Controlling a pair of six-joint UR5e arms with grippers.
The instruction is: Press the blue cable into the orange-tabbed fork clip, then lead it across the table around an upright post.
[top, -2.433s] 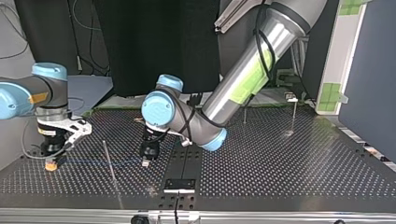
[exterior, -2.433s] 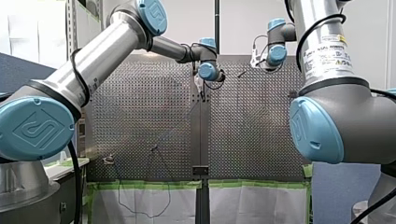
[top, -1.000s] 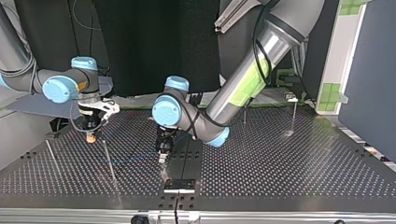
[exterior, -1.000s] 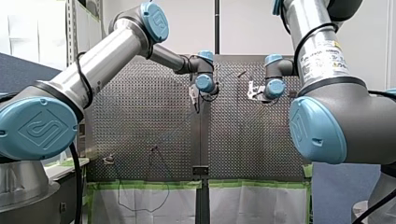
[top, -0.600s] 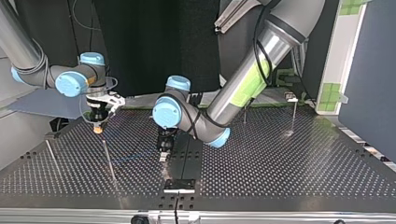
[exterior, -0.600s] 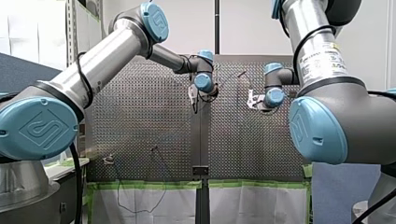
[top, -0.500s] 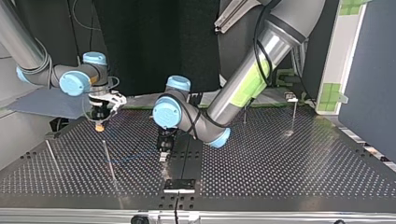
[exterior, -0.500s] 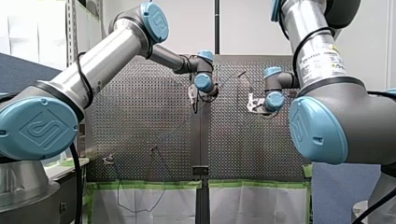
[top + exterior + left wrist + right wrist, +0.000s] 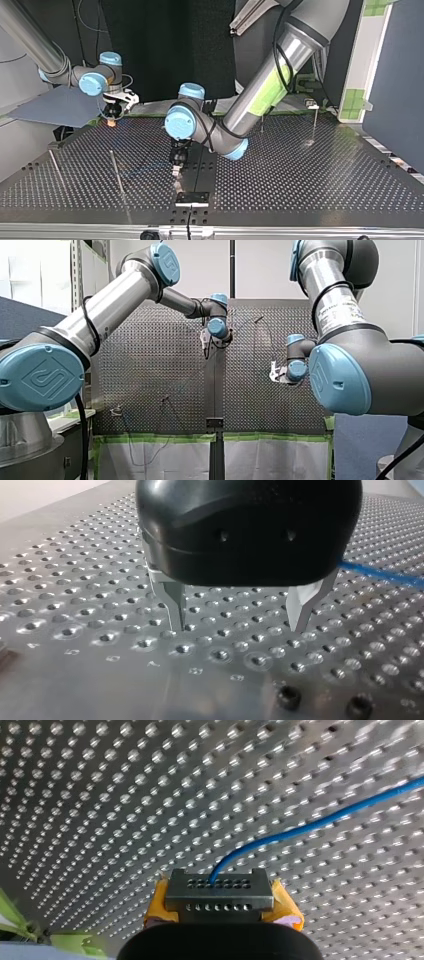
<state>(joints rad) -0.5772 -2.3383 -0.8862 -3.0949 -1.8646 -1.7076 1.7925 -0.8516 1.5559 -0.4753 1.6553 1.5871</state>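
Blue cable (image 9: 310,825): we are clamping it in right gripper (image 9: 219,892), behind upright post (image 9: 116,172), likely tensioning it for routing. Left gripper (image 9: 239,622) hovering beside post, jaws apart, empty, ready for guiding.

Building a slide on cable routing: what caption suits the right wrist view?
My right gripper, jaws shut on the blue cable, which runs out across the perforated table.

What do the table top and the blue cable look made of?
The table looks like bare metal, perhaps steel or aluminium, satin-bright: its rows of holes glint. The blue cable looks plastic- or rubber-sheathed, smooth: it bends in a soft curve.
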